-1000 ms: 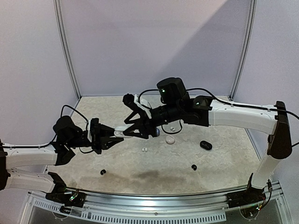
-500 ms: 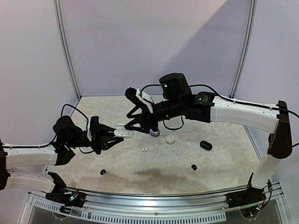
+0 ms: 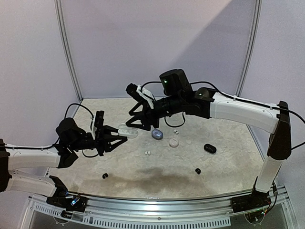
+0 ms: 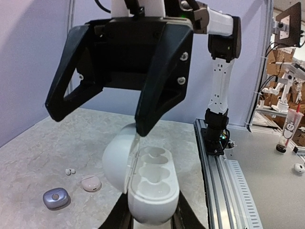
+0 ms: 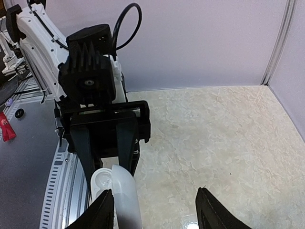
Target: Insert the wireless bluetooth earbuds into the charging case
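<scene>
The left gripper (image 3: 119, 137) is clamped on the lower body of a white charging case (image 4: 153, 195), holding it in the air above the table (image 3: 228, 167) with the mouth facing up. Its lid (image 4: 116, 160) is swung open to one side, and the moulded sockets inside look bare. Right over it hangs the right gripper (image 3: 139, 125), jaws spread wide with nothing between them; in the left wrist view one black finger (image 4: 159, 90) ends at the rim of the open lid and seems to touch it, while the other stands off to the side in the air. On the table beyond the two grippers lie a bluish case (image 3: 157, 134) and, just beside it, a pale case (image 3: 174, 142), both closed. A pair of white earbuds (image 3: 147, 153) lies near them, towards the arms' bases. A black case (image 3: 209, 148) sits further out on the right arm's side. Two black buds lie well apart near the front edge, one on the left (image 3: 105, 175) and one on the right (image 3: 198, 170).
</scene>
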Motion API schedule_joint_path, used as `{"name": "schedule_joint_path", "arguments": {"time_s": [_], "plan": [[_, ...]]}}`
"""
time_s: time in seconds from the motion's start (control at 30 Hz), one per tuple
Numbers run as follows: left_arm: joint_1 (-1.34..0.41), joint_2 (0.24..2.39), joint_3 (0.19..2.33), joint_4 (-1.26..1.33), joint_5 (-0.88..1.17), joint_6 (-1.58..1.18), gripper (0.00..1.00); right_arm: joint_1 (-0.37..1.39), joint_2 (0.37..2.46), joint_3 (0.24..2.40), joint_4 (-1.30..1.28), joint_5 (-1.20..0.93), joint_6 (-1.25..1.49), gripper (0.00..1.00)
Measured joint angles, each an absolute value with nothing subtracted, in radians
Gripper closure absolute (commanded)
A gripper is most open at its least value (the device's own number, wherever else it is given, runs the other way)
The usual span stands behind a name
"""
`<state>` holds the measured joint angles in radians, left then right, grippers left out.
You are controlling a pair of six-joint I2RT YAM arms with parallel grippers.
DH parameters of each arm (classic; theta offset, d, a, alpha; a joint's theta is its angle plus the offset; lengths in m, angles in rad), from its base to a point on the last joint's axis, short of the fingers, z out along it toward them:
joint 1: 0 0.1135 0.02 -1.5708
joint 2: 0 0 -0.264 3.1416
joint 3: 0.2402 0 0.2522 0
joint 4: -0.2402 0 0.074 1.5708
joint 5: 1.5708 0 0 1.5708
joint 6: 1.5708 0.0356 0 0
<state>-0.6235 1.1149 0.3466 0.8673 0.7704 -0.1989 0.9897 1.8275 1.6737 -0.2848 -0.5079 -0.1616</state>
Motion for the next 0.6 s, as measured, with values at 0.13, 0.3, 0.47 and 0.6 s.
{"name": "schedule_joint_path", "arguments": {"time_s": [0.13,0.3,0.47,0.6], "plan": [[-0.624,1.134,0.354,0.854,0.761,-0.218,1.0,0.983,1.828,1.681,-0.282,-0.526,-0.157,0.38],[-0.624,1.15,0.361,0.848,0.747,-0.229,1.0,0.946,1.826,1.682,-0.245,-0.559,-0.096,0.41],[-0.624,1.163,0.368,0.847,0.738,-0.234,1.0,0.838,1.794,1.669,-0.199,-0.506,0.043,0.49],[-0.624,1.171,0.372,0.847,0.728,-0.237,1.0,0.725,1.77,1.659,-0.234,-0.353,0.127,0.5]]}}
